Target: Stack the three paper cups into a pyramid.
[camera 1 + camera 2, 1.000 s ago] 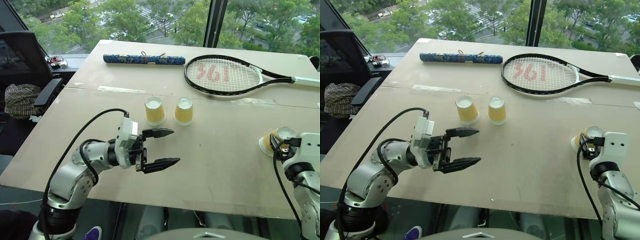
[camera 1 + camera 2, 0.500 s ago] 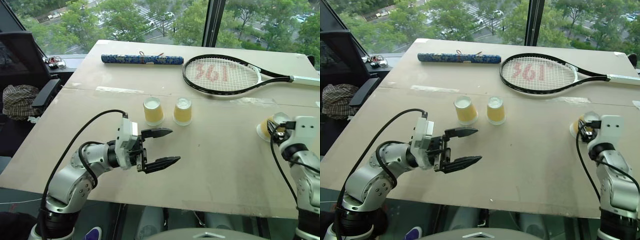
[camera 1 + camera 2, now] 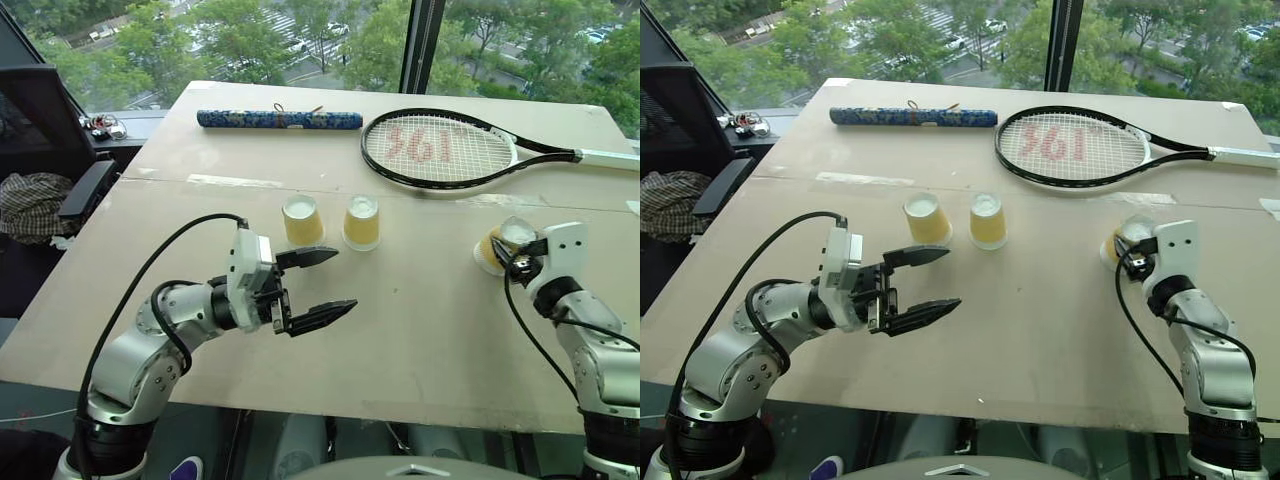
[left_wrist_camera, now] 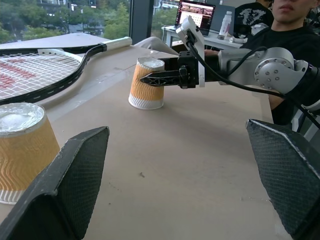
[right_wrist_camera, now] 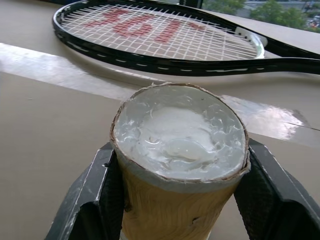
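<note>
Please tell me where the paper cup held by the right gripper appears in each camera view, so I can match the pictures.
Left eye view: held cup, near the right edge, below the racket's throat.
Right eye view: same cup, right of centre.
Left wrist view: cup upside down at upper centre, right gripper clamped on it.
Right wrist view: cup close up between the fingers.
Shared landmark: the tennis racket.

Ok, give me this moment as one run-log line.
right pincer: shut on third cup, upside down | left pincer: open, empty | base cups: upside down, side by side | pyramid: not built
</note>
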